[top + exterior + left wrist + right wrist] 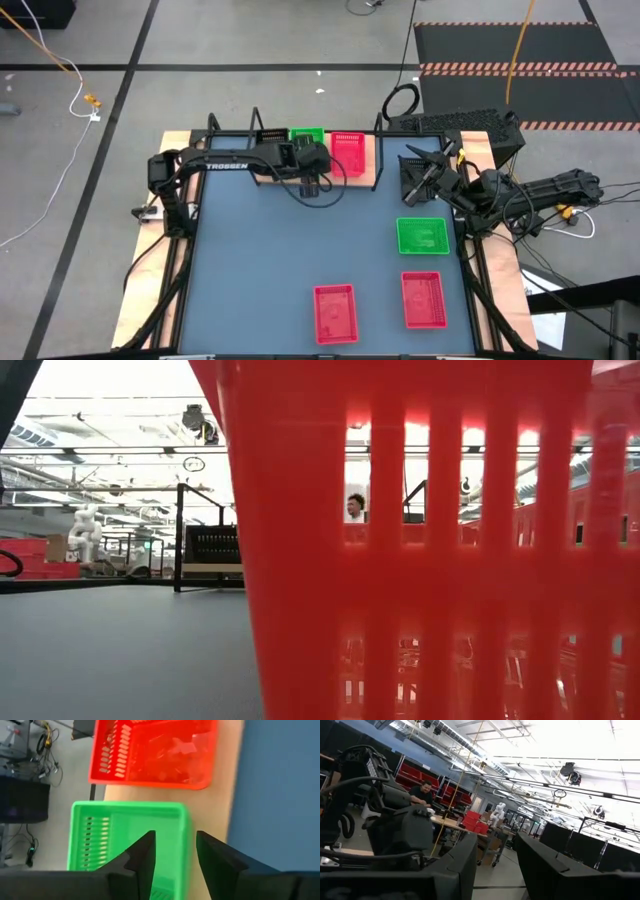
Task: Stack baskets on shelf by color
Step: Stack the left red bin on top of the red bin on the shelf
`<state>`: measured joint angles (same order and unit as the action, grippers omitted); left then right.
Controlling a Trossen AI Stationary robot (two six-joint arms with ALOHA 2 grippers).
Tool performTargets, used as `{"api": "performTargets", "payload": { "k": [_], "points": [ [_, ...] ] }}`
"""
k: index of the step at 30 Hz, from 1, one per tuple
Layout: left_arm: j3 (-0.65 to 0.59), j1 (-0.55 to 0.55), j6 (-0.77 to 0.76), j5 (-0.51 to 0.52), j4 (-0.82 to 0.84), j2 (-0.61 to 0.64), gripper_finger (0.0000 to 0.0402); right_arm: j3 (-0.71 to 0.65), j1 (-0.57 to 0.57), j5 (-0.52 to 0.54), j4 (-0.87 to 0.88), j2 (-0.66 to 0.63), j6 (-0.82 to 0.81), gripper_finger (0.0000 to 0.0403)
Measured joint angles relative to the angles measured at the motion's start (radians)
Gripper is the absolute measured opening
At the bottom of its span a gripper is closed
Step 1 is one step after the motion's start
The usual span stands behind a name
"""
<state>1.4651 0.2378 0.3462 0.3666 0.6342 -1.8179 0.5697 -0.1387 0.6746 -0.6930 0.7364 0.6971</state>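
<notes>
You have the shelf [372,165], a light wooden board with thin black wire ends, along the far edge of the table. On it, from left to right, sit a black basket [272,138], a bright green basket [306,134] and a red basket [349,152], close beside one another. In the left wrist view the green one [125,837] and the red one [155,752] both stand upright, open side up, slotted walls showing. Four more lie on the blue-grey tabletop: a black basket under the right gripper, a green basket [423,236] right of centre, and two red baskets [335,311] [424,299] near the front edge, all upright and apart.
</notes>
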Motion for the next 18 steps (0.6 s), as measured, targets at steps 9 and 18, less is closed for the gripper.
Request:
{"api": "performTargets", "payload": {
  "k": [9,18],
  "points": [
    [0.000,-0.050,-0.070,0.000,-0.011,0.038,0.0143,0.000,0.000,-0.001,0.000,0.000,-0.028,0.0130],
    [-0.057,-0.143,-0.330,-0.083,-0.008,0.039,0.0155,0.000,0.002,-0.026,0.003,0.015,-0.030,0.0130]
  ]
}}
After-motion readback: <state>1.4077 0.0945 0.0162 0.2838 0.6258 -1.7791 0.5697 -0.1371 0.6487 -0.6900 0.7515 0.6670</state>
